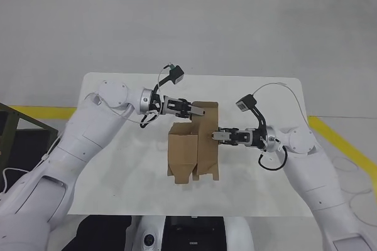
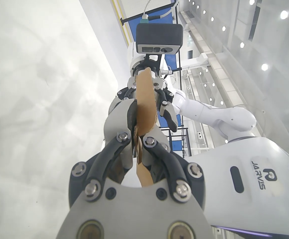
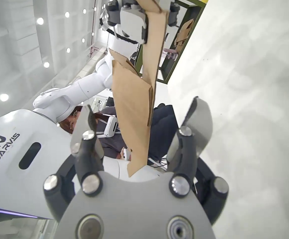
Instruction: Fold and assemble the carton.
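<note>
so the carton (image 1: 193,149) is over the middle of the table (image 1: 113,185); left gripper (image 1: 201,111) comes in from the left, clamped on its far edge; right gripper (image 1: 215,134) is at its right side, fingers straddling that edge

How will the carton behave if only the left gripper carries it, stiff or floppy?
Probably light: the left gripper alone pinches the carton at one edge. Likely floppy at the creases: it is thin sheet, and its panels splay apart near the open right gripper.

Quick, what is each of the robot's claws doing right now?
Left gripper: closed, holding the carton by its edge.
Right gripper: open, straddling a panel of the carton without gripping it.
</note>
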You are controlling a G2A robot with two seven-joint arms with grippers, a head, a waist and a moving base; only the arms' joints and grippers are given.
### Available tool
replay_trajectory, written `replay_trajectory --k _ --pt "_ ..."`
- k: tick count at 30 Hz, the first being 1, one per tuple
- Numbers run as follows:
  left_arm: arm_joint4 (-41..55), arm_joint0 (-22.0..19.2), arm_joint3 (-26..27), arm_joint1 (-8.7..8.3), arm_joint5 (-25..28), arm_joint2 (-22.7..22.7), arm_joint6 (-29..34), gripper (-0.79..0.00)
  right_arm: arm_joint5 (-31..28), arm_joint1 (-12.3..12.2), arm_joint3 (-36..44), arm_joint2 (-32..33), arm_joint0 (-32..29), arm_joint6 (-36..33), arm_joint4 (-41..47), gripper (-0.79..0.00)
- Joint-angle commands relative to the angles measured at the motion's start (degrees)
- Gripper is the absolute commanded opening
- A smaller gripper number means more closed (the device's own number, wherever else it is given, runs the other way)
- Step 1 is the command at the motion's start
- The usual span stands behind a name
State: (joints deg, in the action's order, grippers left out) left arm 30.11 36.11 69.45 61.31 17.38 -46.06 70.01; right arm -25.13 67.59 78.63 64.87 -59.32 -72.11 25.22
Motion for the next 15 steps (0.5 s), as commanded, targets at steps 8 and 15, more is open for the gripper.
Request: replay_trajectory --k 8,15 --pt "1.0 -0.6 -1.6 1.19 0.9 0.8 0.9 -0.785 0.4 -0.1 -0.3 -0.9 0.5 -0.2 0.4 -0.508" --pt "1.7 -1.3 -2.7 2.03 1.7 1.0 1.8 -0.785 0.6 0.0 -1.0 -1.5 0.9 -0.5 1.8 -0.650"
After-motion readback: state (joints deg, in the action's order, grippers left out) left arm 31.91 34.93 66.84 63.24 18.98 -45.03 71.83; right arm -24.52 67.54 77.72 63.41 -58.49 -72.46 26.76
